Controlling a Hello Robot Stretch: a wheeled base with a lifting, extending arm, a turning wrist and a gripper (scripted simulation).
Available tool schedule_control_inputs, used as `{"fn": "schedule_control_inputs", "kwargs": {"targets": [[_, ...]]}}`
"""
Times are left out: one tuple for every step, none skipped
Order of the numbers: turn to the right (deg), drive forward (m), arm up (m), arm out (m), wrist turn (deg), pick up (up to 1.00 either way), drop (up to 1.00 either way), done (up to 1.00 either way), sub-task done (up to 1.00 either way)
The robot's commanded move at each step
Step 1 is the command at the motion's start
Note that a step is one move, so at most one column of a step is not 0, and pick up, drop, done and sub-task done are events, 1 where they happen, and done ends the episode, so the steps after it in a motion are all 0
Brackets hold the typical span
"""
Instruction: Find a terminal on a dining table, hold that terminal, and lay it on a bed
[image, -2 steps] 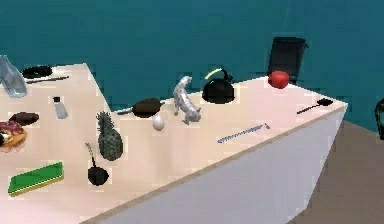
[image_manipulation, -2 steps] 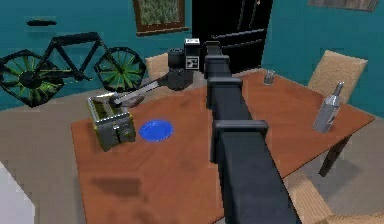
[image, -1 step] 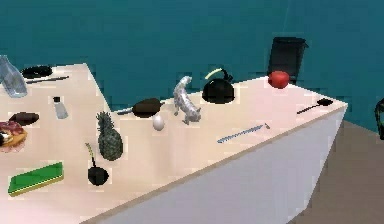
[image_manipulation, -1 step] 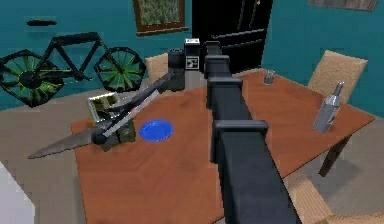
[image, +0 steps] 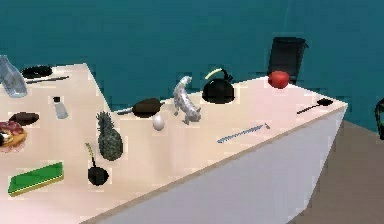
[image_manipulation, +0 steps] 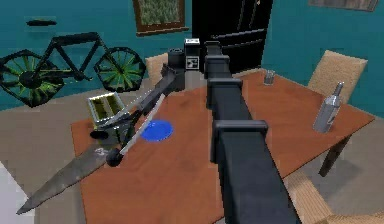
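Observation:
On the brown dining table (image_manipulation: 290, 135) a small boxy thing with a greenish face (image_manipulation: 103, 108), perhaps the terminal, stands near the left edge. My arm (image_manipulation: 235, 130) reaches out over the table. At its far end the gripper (image_manipulation: 150, 100) points down-left toward that box and a blue plate (image_manipulation: 156, 130). A long grey blade-like thing (image_manipulation: 70, 178) lies slantwise below the gripper. I cannot tell whether the gripper holds anything.
A bottle (image_manipulation: 329, 106) and a cup (image_manipulation: 268, 77) stand on the table's right part, with chairs (image_manipulation: 335, 72) around. A bicycle (image_manipulation: 70, 62) leans at the back wall. In the forward view a pale counter (image: 250, 150) carries a pineapple (image: 109, 137), a white statue (image: 185, 100), a black kettle (image: 218, 90) and a red fruit (image: 279, 78).

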Motion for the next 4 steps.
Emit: {"fn": "schedule_control_inputs", "kwargs": {"targets": [[0.0, 0.00, 0.00, -0.36, 0.0, 0.00, 0.00, 0.00, 0.00], [-45.0, 0.00, 0.00, 0.00, 0.0, 0.00, 0.00, 0.00, 0.00], [-45.0, 0.00, 0.00, 0.00, 0.0, 0.00, 0.00, 0.00, 0.00], [-45.0, 0.00, 0.00, 0.00, 0.0, 0.00, 0.00, 0.00, 0.00]]}}
